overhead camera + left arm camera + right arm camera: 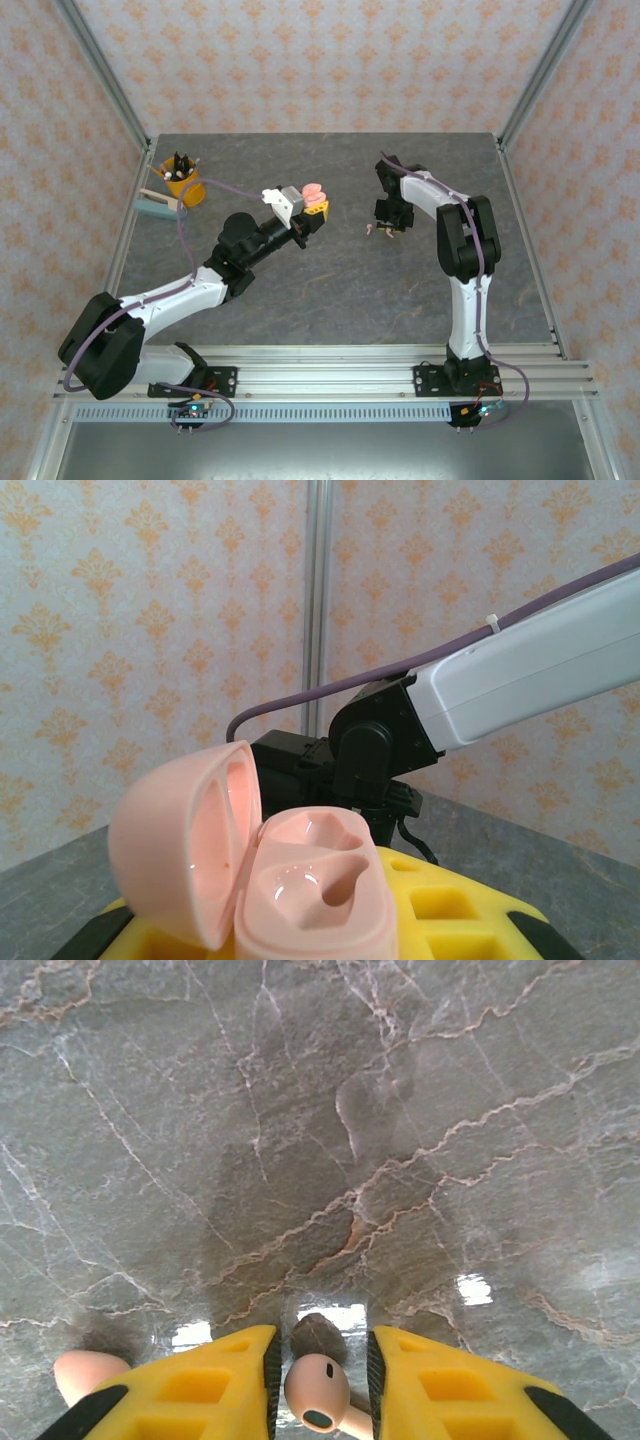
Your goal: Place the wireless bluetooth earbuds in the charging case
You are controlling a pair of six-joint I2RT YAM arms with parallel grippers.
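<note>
Pink earbud (318, 1392) lies on the grey marble-look table (300, 1110), between the right gripper's (320, 1360) yellow fingers (215, 1380). Jaws apart, a sliver of gap each side, no pinch visible. It sits off-centre, closer to one finger. A second pink earbud (85, 1372) lies just outside that finger.

Further out and left, our left gripper (314, 210) is clamped on the open pink charging case (310, 890), held off the table with the lid (180, 850) swung back. Both wells look empty.

Risks we see:
- The nearer finger touches first, and the bud skids or rolls on the slick top.
- A pinch on the rounded head lets it squirt out, or leaves the stem misaligned with its well.
- That finger knocks the neighbouring bud.
- Insertion push shifts the airborne case in its grip.
</note>
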